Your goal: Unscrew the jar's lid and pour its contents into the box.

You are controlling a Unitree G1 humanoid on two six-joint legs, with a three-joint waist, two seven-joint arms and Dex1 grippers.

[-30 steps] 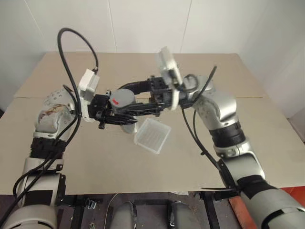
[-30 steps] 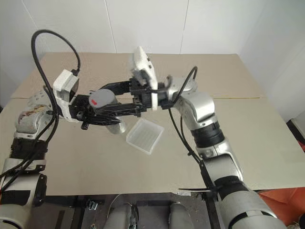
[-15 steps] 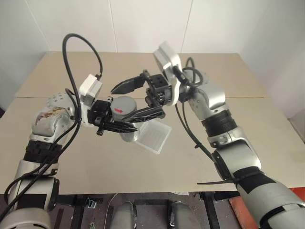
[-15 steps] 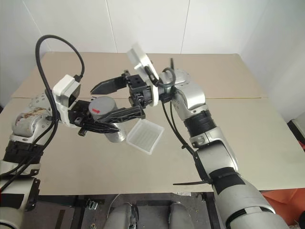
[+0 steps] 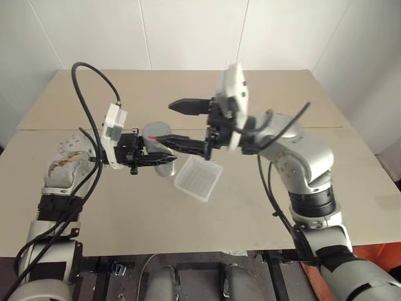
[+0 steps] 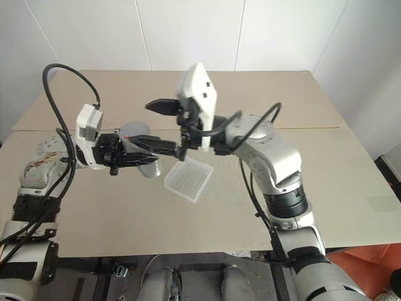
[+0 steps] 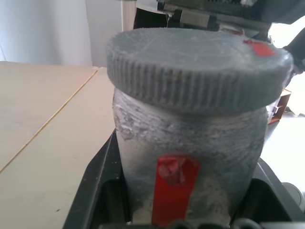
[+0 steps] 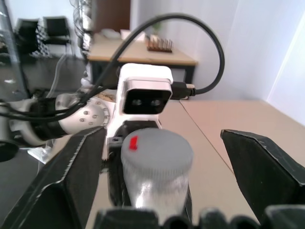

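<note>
So the surface (image 5: 94,207) is just a big beige board, and the box (image 5: 198,178) sits near the middle of it, slightly right of and below where I'm holding things, I reckon so the pour is a short tip over once the top's off. My left hand (image 5: 164,157) is clamped on the jar (image 7: 190,143), keeping it upright above the surface so nothing spills and the lid (image 7: 198,67) faces up. That lid is on, not unscrewed yet. My right hand (image 5: 178,123) is spread wide, one finger each side of the lid without touching, lined up to close and twist, I think. Can't see the contents through the jar.
</note>
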